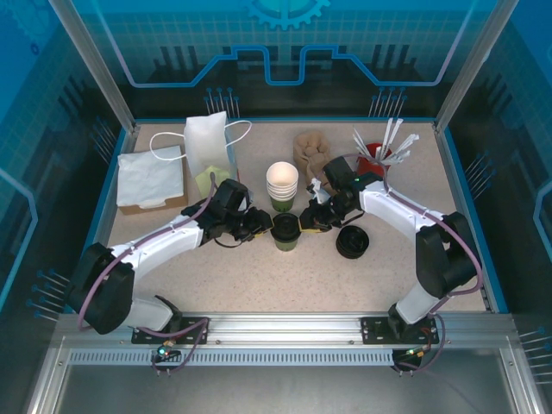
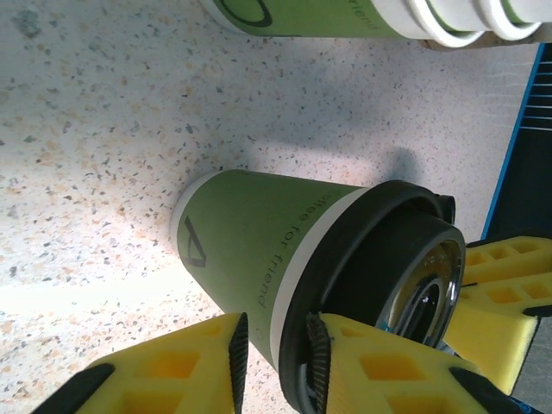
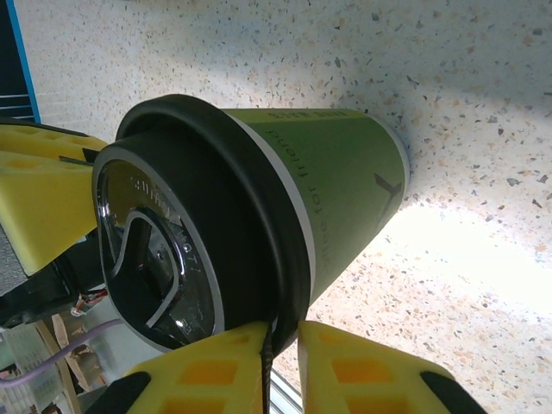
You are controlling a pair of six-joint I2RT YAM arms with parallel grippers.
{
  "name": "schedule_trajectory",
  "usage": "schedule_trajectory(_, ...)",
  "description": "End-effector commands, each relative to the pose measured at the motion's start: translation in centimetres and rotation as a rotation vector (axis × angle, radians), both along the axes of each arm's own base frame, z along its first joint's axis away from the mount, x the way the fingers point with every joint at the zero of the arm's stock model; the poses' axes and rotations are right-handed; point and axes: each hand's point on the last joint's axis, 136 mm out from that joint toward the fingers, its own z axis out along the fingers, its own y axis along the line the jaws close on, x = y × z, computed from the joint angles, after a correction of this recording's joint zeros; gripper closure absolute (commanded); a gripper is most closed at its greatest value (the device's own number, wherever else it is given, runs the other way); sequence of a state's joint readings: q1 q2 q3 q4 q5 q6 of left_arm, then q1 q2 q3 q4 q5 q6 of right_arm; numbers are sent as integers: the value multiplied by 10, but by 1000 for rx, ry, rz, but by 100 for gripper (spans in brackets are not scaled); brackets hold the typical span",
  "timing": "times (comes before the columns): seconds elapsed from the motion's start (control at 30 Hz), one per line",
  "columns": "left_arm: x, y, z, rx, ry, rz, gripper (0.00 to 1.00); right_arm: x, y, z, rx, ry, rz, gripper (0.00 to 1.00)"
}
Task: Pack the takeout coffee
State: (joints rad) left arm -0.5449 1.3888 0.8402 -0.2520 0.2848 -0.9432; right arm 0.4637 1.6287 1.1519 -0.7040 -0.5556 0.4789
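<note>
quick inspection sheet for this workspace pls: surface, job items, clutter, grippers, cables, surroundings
surface: speckled beige table, no spills seen
job's things: takeout coffee upright at mid-table, black lid on
clutter: cup stack, loose black lids, white paper bag, napkins, brown lumpy item, white sticks in a red holder
grippers: left gripper and right gripper each opening at the lid rim, from opposite sides
cables: purple cables run along both arms, apart from the cup
surroundings: aluminium frame, blue panels

Top overhead, far; wrists close, opposite sides, share takeout coffee [image 2: 259, 250].
</note>
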Motion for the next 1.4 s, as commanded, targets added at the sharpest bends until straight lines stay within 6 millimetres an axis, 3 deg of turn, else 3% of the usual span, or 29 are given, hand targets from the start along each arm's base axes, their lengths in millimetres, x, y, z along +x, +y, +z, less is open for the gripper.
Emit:
schedule_trajectory(0.0,1,2,3,25,19,1,69,3,13,19,64,-53,19,81)
schedule_trajectory(0.3,7,-3,16,-3,-4,2,61,5,11,23,89,-64,8,77)
schedule_trajectory(0.6,10,-8,20,-20,-7,-9,57,2,9,9,78,-15,5,74)
schedule_trajectory(0.9,7,-9,17,-8,2,-24,53,4,12,17,122,-28,-2,70)
schedule_trajectory(1.37,4,-5,18,16,-7,-21,45,2,3,14,115,-26,-25,63)
